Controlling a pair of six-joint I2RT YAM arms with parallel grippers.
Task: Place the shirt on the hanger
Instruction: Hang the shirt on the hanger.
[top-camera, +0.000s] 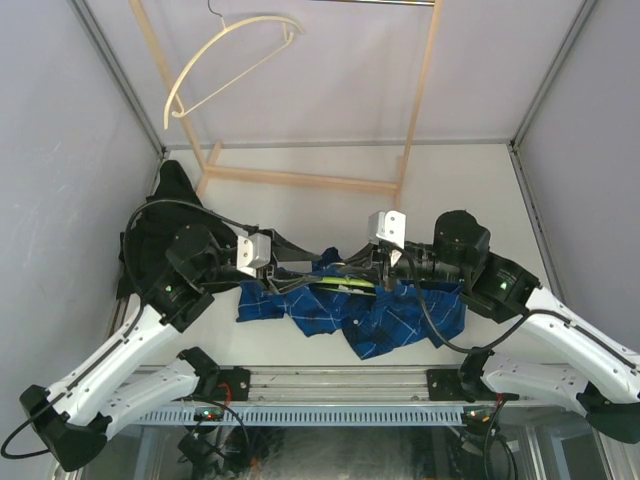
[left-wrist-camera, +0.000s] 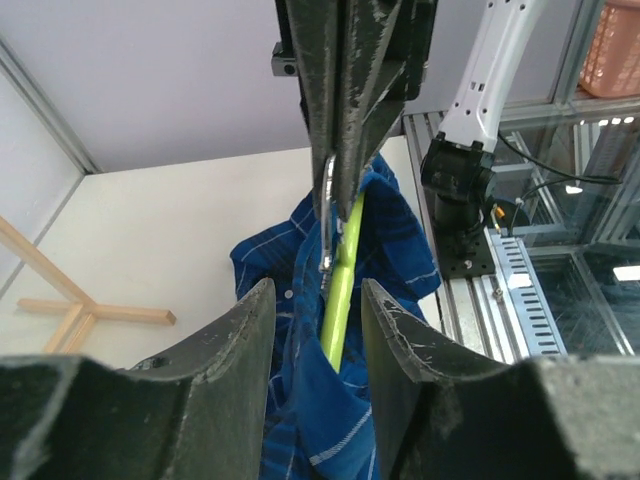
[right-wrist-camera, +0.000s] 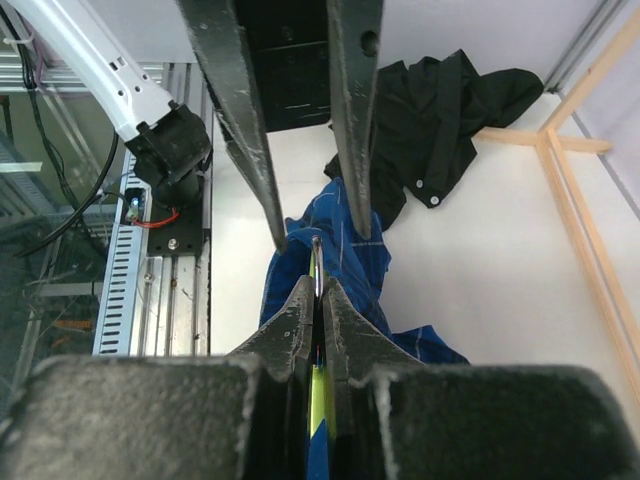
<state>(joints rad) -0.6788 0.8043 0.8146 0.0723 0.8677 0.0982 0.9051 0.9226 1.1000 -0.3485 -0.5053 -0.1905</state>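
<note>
- Left wrist view: the plaid shirt is bunched around the lime-green hanger, mid-table between our arms
- Our right gripper is clamped on the hanger; our left gripper is partly open, empty, straddling it
- We should pinch the hanger with our left gripper, holding it steady

The shirt is blue plaid, the hanger lime-green.

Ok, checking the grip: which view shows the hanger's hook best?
Left wrist: the hook shows bare below the right gripper. Right wrist shows just its tip; top external, only the green hanger.
</note>
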